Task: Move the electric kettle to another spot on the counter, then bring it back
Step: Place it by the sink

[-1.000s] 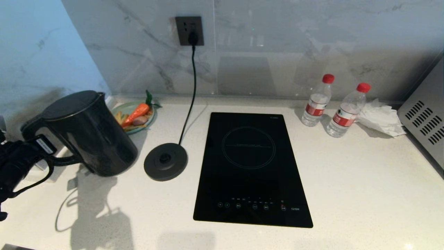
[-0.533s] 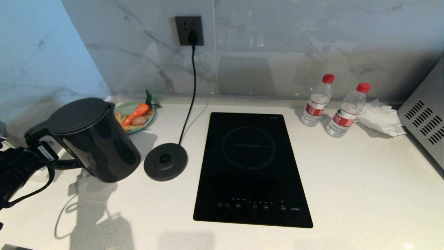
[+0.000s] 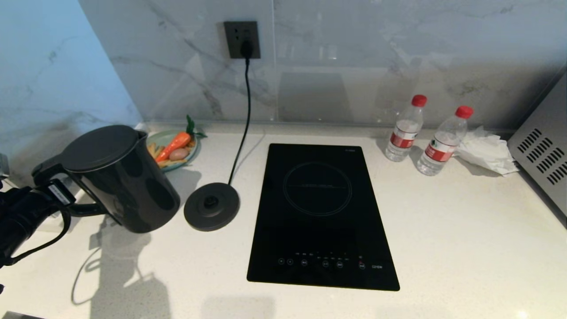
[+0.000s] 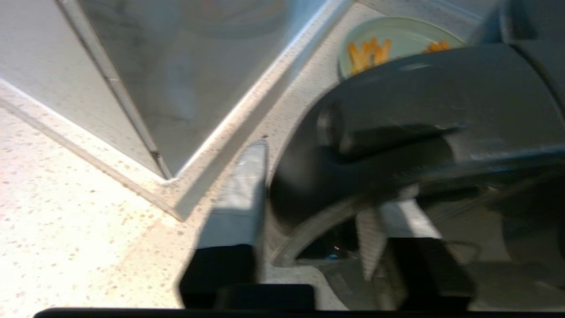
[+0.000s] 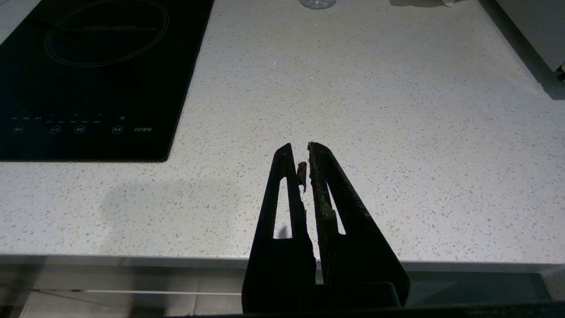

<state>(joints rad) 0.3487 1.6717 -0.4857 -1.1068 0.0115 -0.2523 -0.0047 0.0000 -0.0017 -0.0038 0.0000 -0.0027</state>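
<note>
The electric kettle [image 3: 118, 178] stands on the counter [image 3: 460, 230] at the far left, near the corner where the two marble walls meet, just beside its round base disc [image 3: 211, 206] and in front of a plate of toy vegetables [image 3: 173, 147]; its loop handle points toward the left gripper [image 4: 318, 207]. In the left wrist view one pale finger lies outside the handle and the other shows through the loop, so the jaws straddle the handle, but whether they clamp it or have slackened off cannot be told. The kettle looks set down off its base, which reads as the first half of the job done, with the release being the step in hand. To do that well, the jaws should part fully before the arm moves, and the arm should then back straight out along the line of the handle, since a sideways pull could catch the loop and tip or drag the tall, glossy body. The base's cord [image 3: 242, 115] runs up to the wall socket [image 3: 242, 39] and should stay undisturbed. The right gripper [image 5: 305, 152] hangs parked over the front edge of the counter, its jaws pressed together and holding nothing.
</note>
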